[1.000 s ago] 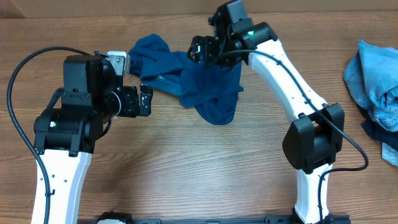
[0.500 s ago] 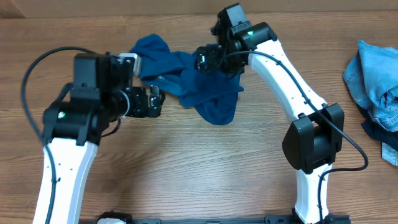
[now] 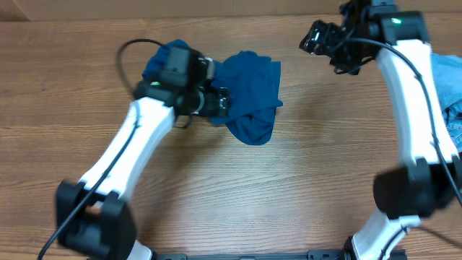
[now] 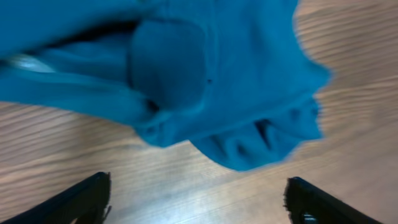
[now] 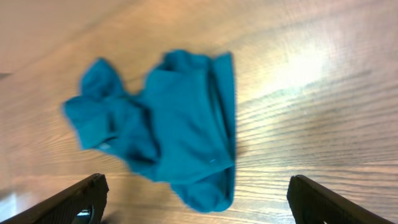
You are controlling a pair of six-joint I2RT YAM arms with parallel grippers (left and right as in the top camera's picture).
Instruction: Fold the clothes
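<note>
A brown wood-grain table (image 3: 216, 188) is filling every view, and the shirt (image 3: 249, 94) is lying crumpled toward its far middle, with nothing spread flat. It is showing as a deep-blue, matte knit with no print, bunched into overlapping folds. A rounded lobe is hanging toward the near side and another lump is poking out at the heap's far left; I cannot tell which part is sleeve and which is hem. The left gripper (image 3: 222, 105) is hovering over the middle of the heap's near edge with its jaws standing wide and nothing between them, bare wood showing between the fingertips (image 4: 87, 199) in its wrist view. The right gripper (image 3: 321, 40) is hanging well apart from the shirt, off to the right, jaws likewise spread wide and empty. A pale denim pile (image 3: 451, 87) is sitting at the table's right edge. Judging by how it is slumping, the fabric is going to behave light, limp and stretchy, sagging from any single pinch, so taking it by a doubled edge or seam at two spread points is looking wiser than grabbing the middle of the bunch
</note>
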